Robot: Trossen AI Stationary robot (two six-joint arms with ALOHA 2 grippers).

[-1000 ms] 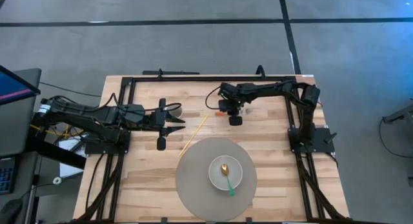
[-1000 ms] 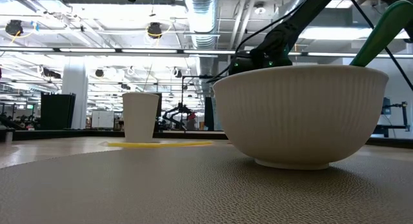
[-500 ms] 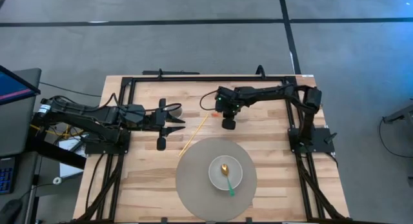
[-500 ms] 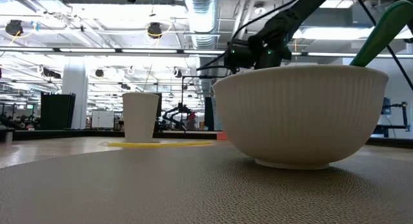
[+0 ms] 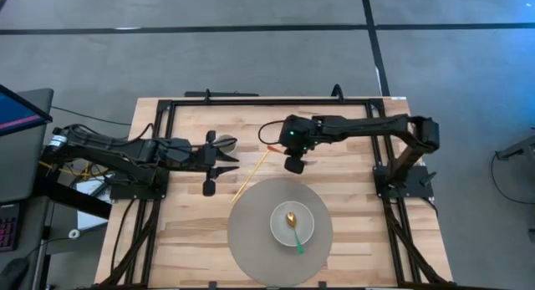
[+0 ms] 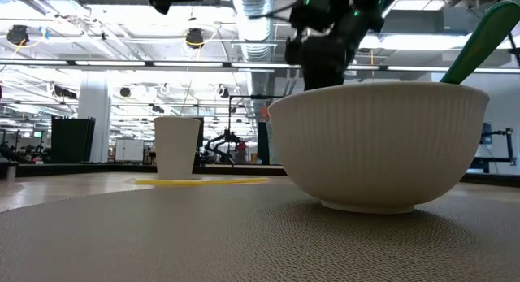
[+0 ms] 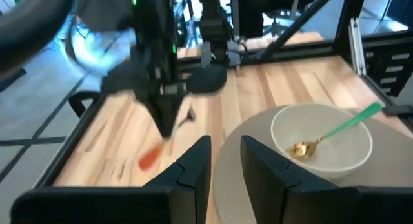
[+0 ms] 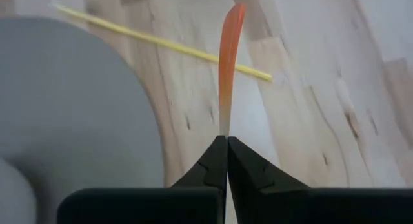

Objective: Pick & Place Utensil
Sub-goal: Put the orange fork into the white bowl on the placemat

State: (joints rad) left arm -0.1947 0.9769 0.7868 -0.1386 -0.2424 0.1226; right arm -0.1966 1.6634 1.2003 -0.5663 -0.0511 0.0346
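Observation:
An orange utensil [image 8: 227, 50] sticks out ahead of my right gripper [image 8: 222, 141], which is shut on it above the wood between the white cup and the grey mat. In the high view, my right gripper [image 5: 282, 147] hangs beyond the mat's far edge. A thin yellow stick [image 5: 251, 175] lies flat on the table beneath it. The white bowl [image 5: 292, 224] stands on the round grey mat [image 5: 251, 231] and holds a gold spoon with a green handle [image 5: 298, 240]. My left gripper [image 5: 227, 154] waits open beside the white cup [image 5: 226, 141]. My right gripper pinches the orange utensil by one end [image 8: 222, 130] between its two shut fingers. The fingers lie along it and slant down from the table's right. The utensil is lifted clear, and its free end [image 5: 269, 146] points toward the table's left.
A black frame [image 5: 251, 100] runs round the far and side edges of the table. The cup [image 6: 177, 148] stands upright behind the yellow stick [image 6: 203, 182]. Bare wood shows left of the mat and near the table's near-left corner.
My right gripper has moved toward the table's left edge and risen, carrying the orange utensil up off the table. It has closed on it. The utensil's free end now hangs over the yellow stick.

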